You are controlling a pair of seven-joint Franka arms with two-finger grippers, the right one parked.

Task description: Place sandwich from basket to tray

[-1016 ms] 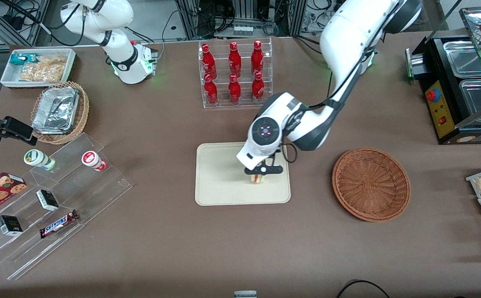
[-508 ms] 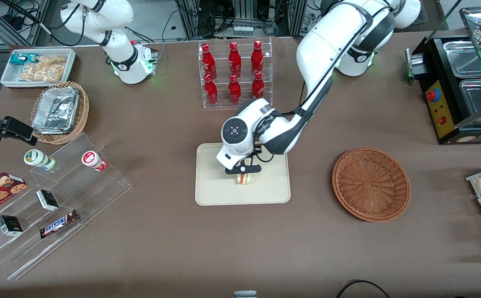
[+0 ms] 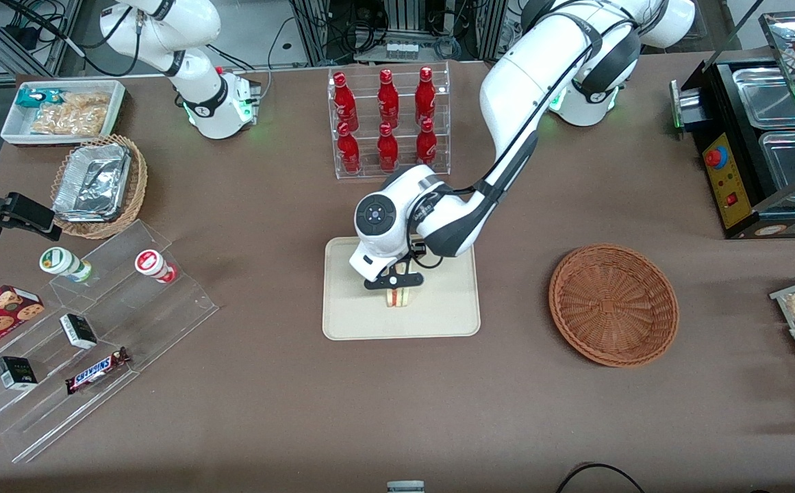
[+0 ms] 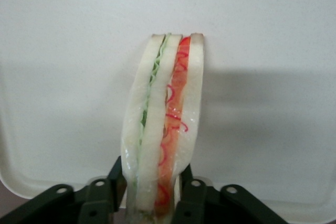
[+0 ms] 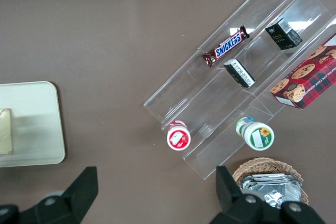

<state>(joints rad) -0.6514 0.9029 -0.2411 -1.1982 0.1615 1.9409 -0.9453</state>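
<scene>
- Desk [image 3: 267, 397], brown; round reddish-brown wicker basket [image 3: 613, 305] sits empty toward the working arm's end
- Tray [image 3: 438, 318], flat cream rectangle; the hand has travelled inward over it since a second ago
- Hand [image 3: 397, 286] opening around the wedge; release is under way
- Sandwich [image 4: 163, 124], clear-wrapped white-bread wedge, being let go at the tray's middle

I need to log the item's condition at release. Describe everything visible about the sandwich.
The sandwich is a thin wedge of pale white bread slices with a green leafy layer and a red layer between them, under what looks like glossy clear wrap. It stands on edge, layers facing the wrist camera, one end between the two opening fingers of the left arm's hand. It sits over the middle of the cream tray; whether it touches the tray cannot be told.
</scene>
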